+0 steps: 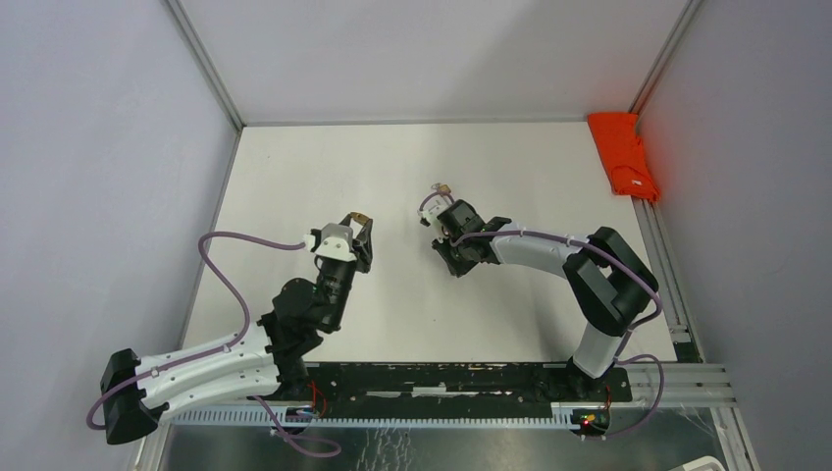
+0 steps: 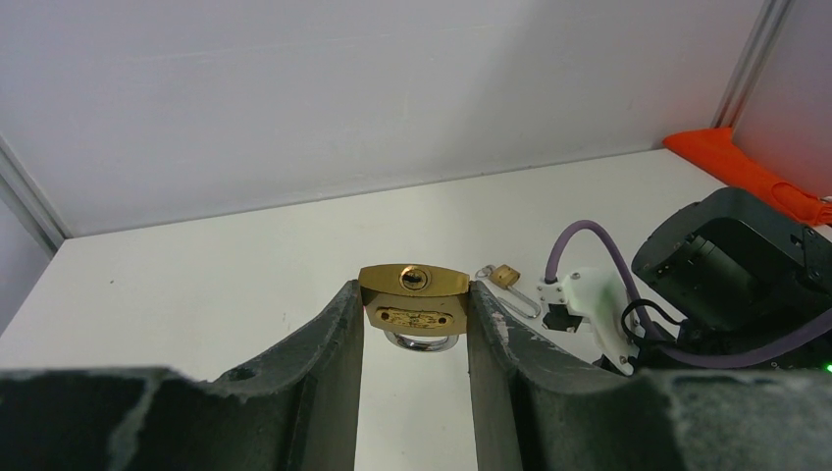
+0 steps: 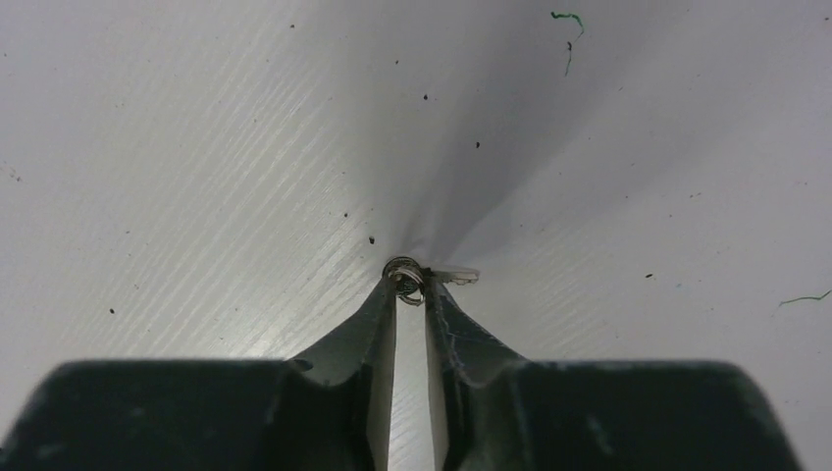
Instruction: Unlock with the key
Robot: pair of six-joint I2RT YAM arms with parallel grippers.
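Table top [image 1: 442,167]: white, matte, boxed in at back, left and right by plain pale grey wall panels [image 1: 432,54]

Aluminium profiles [image 1: 204,64] along the panel joints and the table's right edge

Black perforated rail [image 1: 392,373] across the near edge

Crumpled orange cloth [image 1: 622,152] in the far right corner, lying against the right-hand profile

Close up, table surface finely ribbed, dotted with dark specks [image 3: 372,239], with a stray green thread [image 3: 564,15]

Even, diffuse light; mild glare, soft shadows
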